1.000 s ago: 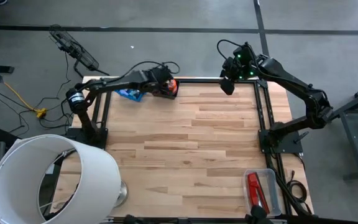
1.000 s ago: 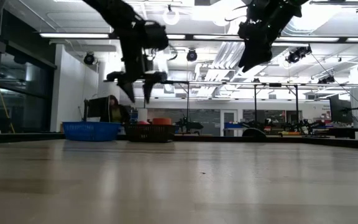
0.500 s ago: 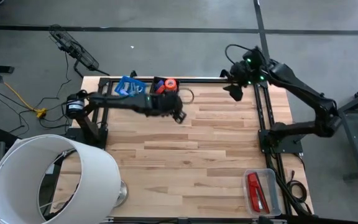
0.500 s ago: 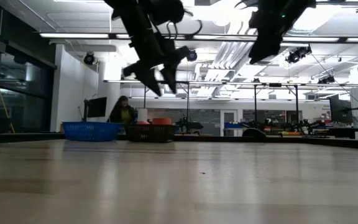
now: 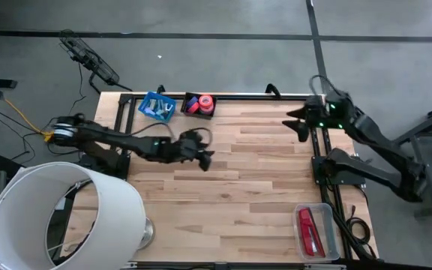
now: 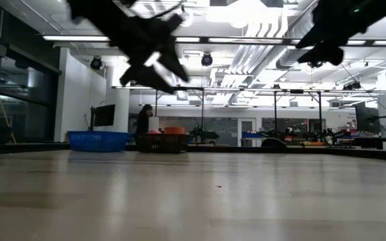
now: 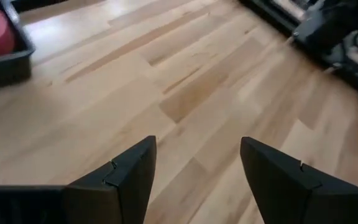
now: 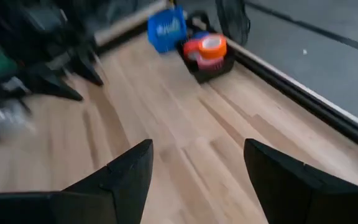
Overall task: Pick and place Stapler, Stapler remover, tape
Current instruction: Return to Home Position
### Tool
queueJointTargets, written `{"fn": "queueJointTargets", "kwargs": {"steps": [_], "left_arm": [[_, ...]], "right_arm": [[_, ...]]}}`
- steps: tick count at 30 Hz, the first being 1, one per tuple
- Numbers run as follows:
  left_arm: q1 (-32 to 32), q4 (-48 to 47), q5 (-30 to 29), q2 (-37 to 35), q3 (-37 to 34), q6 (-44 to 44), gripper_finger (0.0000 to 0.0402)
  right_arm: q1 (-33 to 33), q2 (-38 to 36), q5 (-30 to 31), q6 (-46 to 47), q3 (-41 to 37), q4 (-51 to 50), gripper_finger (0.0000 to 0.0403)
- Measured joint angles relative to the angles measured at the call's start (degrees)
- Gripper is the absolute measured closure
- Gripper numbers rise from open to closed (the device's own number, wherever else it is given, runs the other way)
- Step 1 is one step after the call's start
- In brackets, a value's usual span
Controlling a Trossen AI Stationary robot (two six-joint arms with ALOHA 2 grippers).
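Stapler [image 5: 307, 228] lies in the clear tray [image 5: 324, 216], lower-right corner of the table [image 5: 261, 187] in the high view. Tape [image 5: 204, 102] sits in the black bin [image 5: 187, 106] at the opposite edge, just beside the blue bin [image 5: 156, 106]. Left gripper [image 5: 205, 159] is above mid-table, fingers spread wide, empty. Right gripper [image 5: 295, 126] is by the right rail, fingers spread, empty.
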Motion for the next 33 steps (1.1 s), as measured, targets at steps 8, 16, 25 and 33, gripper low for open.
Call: {"fn": "queueJointTargets", "kwargs": {"steps": [8, 16, 25, 33], "left_arm": [[-2.78, 10.24, 1.51, -17.73, -19.09, -0.56, 0.0172], [-7.86, 11.52, -4.40, -38.73, -35.27, -0.54, 0.0172], [-7.89, 13.33, -5.64, -56.71, -45.74, 1.24, 0.0173], [-7.82, 10.32, -9.09, -72.10, -51.98, 2.20, 0.0173]], "right_arm": [[1.29, -18.57, 0.50, 17.08, -10.75, 10.08, 0.0160], [6.95, -31.67, 0.33, 28.43, -27.11, 32.64, 0.0160], [19.40, -32.30, 15.00, 29.79, -37.79, 47.84, 0.0160], [25.59, -32.34, 20.33, 26.34, -38.87, 48.82, 0.0160]]}}
